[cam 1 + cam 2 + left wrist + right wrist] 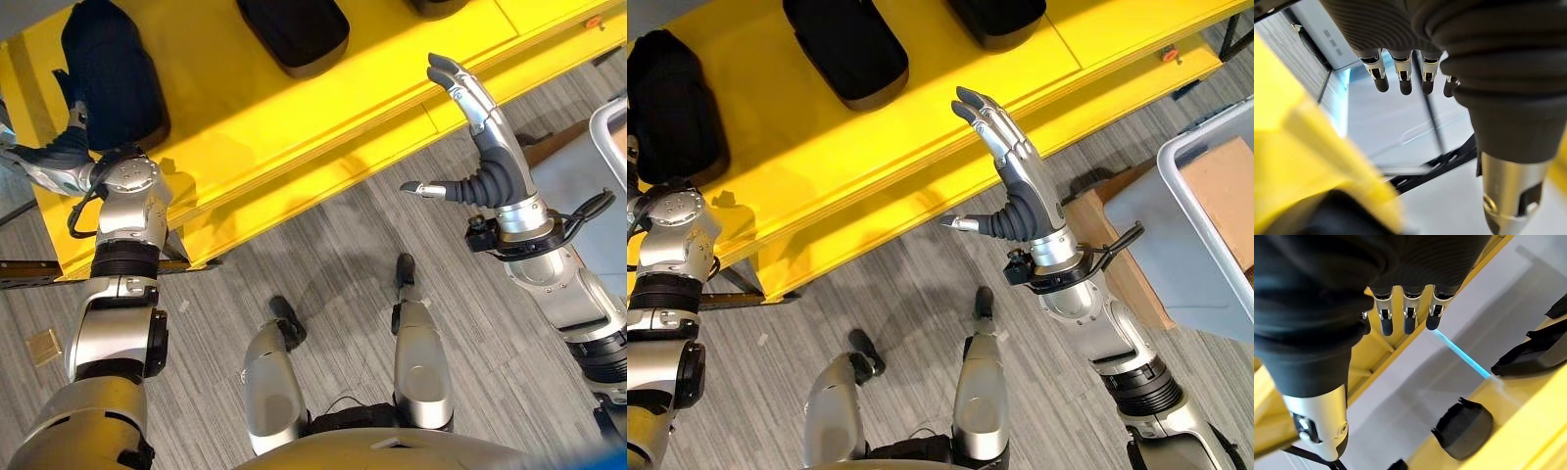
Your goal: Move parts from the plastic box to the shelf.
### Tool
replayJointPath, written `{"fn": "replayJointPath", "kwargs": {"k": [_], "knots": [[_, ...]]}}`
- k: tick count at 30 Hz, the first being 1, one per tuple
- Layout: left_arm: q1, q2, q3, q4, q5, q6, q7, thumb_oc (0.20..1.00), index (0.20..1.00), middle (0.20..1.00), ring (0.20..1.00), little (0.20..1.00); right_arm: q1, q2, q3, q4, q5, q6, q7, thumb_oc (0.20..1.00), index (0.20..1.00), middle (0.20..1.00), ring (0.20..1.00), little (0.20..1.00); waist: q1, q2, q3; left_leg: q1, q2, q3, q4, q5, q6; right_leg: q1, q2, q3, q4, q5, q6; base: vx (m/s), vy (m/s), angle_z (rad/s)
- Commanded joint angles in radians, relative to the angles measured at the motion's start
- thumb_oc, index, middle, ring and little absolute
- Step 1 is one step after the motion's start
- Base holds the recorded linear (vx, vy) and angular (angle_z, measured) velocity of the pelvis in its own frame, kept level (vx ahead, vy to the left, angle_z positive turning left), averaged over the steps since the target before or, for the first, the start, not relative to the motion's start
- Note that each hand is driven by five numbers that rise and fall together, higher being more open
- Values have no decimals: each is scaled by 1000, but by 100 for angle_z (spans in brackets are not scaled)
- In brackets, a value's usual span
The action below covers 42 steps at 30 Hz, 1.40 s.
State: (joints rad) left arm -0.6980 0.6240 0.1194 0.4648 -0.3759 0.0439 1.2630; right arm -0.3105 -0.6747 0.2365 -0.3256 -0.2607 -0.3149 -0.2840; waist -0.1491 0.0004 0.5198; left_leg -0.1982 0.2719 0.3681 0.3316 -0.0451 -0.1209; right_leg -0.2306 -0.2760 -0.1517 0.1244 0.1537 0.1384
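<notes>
Holding nothing — both my right hand and left hand are straight-fingered; my left hand is beside the left black part on the shelf.

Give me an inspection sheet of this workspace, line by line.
Surface: yellow shelf, tilted across the head views.
Job's things: three black rounded parts on it, one at the left hand, one mid-shelf, one at the top edge; pale grey plastic box on the right.
Clutter: small tan block on the floor.
Hands: left hand at the left part, fingers straight; right hand raised, open, empty.
Cables: black ones at both wrists.
Surroundings: grey striped floor.
</notes>
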Motion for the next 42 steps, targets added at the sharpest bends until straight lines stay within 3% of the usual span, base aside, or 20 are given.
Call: {"fn": "replayJointPath", "kwargs": {"k": [1, 2, 4, 10, 11, 12, 20, 23, 28, 31, 34, 35, 39, 42], "knots": [[41, 46, 27, -181, 292, -168, 89, 1000, 1000, 1000, 1000, 1000, 51, 27, -33, -51, -22, -89, -49, 1000, 1000, 1000, 1000, 1000, 16, 6, -125, 81, -128, -20, -127, -37, 68, 67, -5, -36, 134, -232, 28, 11, -284, 41], [82, 36, 35, -262, 335, -175, 85, 1000, 1000, 1000, 1000, 1000, 70, 34, -28, -51, -26, -94, -52, 1000, 1000, 1000, 1000, 1000, 24, 9, -145, 101, -124, -31, -153, -24, 61, 95, 1, -48, 115, -238, 27, 138, -369, 41], [224, -48, 14, -465, 379, -203, -125, 1000, 1000, 1000, 1000, 1000, 122, 61, -2, -47, -5, -93, -43, 1000, 1000, 1000, 1000, 1000, 51, 15, -214, 159, -94, -63, -216, 12, 34, 179, 7, -90, 69, -246, 22, 130, -413, 29], [476, -200, -51, -724, 401, -299, -367, 1000, 1000, 1000, 1000, 1000, 138, 113, 18, -50, -7, -52, -15, 1000, 1000, 1000, 1000, 1000, 115, 21, -271, 217, -36, -106, -286, 62, -7, 262, 16, -162, 22, -246, 12, 42, -220, 21], [538, -225, -65, -777, 362, -315, -475, 1000, 1000, 1000, 1000, 1000, 137, 117, 23, -50, -3, -47, -15, 1000, 1000, 1000, 1000, 1000, 133, 22, -274, 227, -19, -119, -297, 72, -16, 276, 25, -180, 26, -256, 2, -61, -232, 33], [568, -227, -76, -788, 308, -294, -585, 1000, 1000, 1000, 1000, 1000, 131, 120, 34, -48, -4, -44, -14, 1000, 1000, 1000, 1000, 1000, 142, 22, -274, 233, -9, -126, -305, 80, -23, 282, 31, -187, 31, -264, -4, -68, -219, 37], [650, -220, -236, -793, 108, -296, -939, 1000, 1000, 1000, 1000, 1000, 90, 94, 74, -1, 11, -85, -63, 1000, 1000, 1000, 1000, 1000, 169, 22, -255, 232, 28, -157, -332, 130, -36, 275, 72, -197, 80, -300, -40, -71, -99, 12], [696, -216, -282, -760, 128, -314, -942, 1000, 1000, 1000, 1000, 1000, 71, 71, 91, 37, 15, -101, -86, 1000, 1000, 1000, 1000, 1000, 179, 24, -249, 222, 47, -168, -337, 179, -46, 272, 76, -207, 68, -286, -46, -77, -38, 6], [703, -190, -321, -664, 229, -311, -923, 1000, 1000, 1000, 1000, 1000, 36, 44, 111, 75, 52, -76, -87, 1000, 1000, 1000, 1000, 1000, 175, 23, -244, 224, 61, -164, -345, 207, -50, 262, 77, -200, 74, -287, -52, -38, 27, -2], [675, -186, -350, -606, 219, -301, -923, 1000, 1000, 1000, 1000, 1000, 13, 50, 124, 116, 135, -95, -57, 1000, 1000, 1000, 1000, 1000, 166, 26, -241, 229, 66, -149, -351, 213, -54, 256, 66, -196, 70, -274, -44, -19, 84, -5], [643, -203, -363, -559, 240, -288, -846, 1000, 1000, 1000, 1000, 1000, -2, 73, 131, 129, 140, -107, -21, 1000, 1000, 1000, 1000, 1000, 157, 24, -241, 236, 68, -136, -355, 206, -55, 254, 61, -185, 70, -269, -39, 41, 123, -3], [620, -215, -365, -533, 299, -282, -763, 1000, 1000, 1000, 1000, 1000, -7, 82, 139, 131, 151, -109, 0, 1000, 1000, 1000, 1000, 1000, 152, 19, -241, 236, 68, -130, -355, 199, -56, 252, 61, -179, 67, -265, -37, 51, 94, -2], [589, -239, -346, -483, 339, -215, -609, 1000, 1000, 1000, 1000, 1000, -27, 114, 161, 137, 174, -109, 21, 1000, 1000, 1000, 1000, 1000, 155, 3, -236, 235, 73, -120, -354, 189, -60, 250, 58, -177, 65, -256, -30, 43, 36, -7], [566, -248, -332, -436, 332, -186, -588, 1000, 1000, 1000, 1000, 1000, -57, 141, 178, 136, 179, -99, 26, 1000, 1000, 1000, 1000, 1000, 159, -7, -226, 230, 78, -116, -358, 186, -63, 244, 59, -175, 66, -253, -26, 32, 16, 2]]}}
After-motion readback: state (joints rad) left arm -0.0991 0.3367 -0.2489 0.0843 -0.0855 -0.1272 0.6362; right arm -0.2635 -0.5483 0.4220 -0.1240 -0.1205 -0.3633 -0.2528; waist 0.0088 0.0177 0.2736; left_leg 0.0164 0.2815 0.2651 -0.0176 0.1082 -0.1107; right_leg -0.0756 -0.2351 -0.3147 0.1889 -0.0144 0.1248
